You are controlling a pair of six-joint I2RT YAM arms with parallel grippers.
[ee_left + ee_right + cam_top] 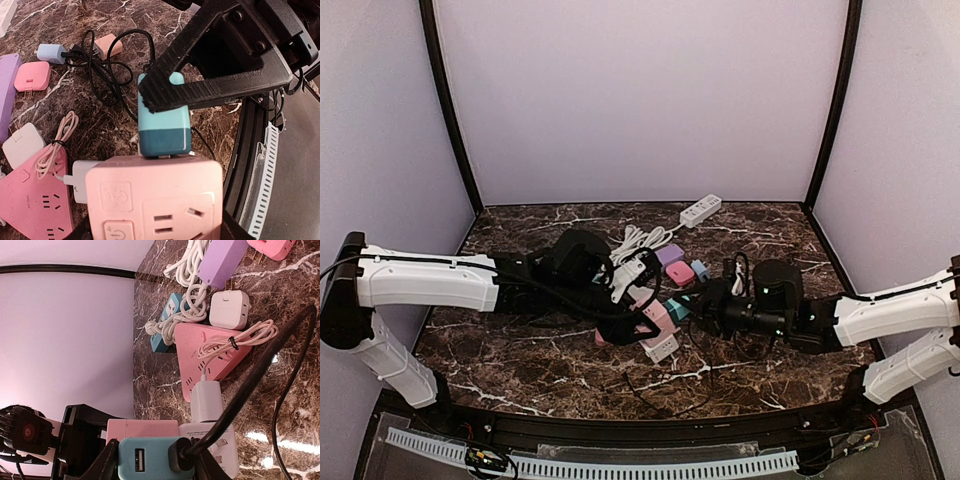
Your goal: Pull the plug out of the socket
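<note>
A pink cube socket (155, 200) fills the bottom of the left wrist view, and my left gripper (155, 231) is shut on it, its fingers barely showing at the frame's lower corners. A teal plug (165, 130) sits not quite fully in the socket's far face. My right gripper (157, 465) is shut on this teal plug (145, 457), one black finger (107, 460) on each side. A black cable (250, 380) runs from the plug's end. From above, socket (655, 322) and plug (678, 310) lie between the two arms at the table's middle.
A white charger (206, 400) is plugged into the socket's side. Nearby lie a pink triangular power strip (35, 200), a purple strip (222, 260), small pink (32, 76) and blue (50, 51) adapters, and looped black cable (100, 65). A white strip (700, 210) lies at the back.
</note>
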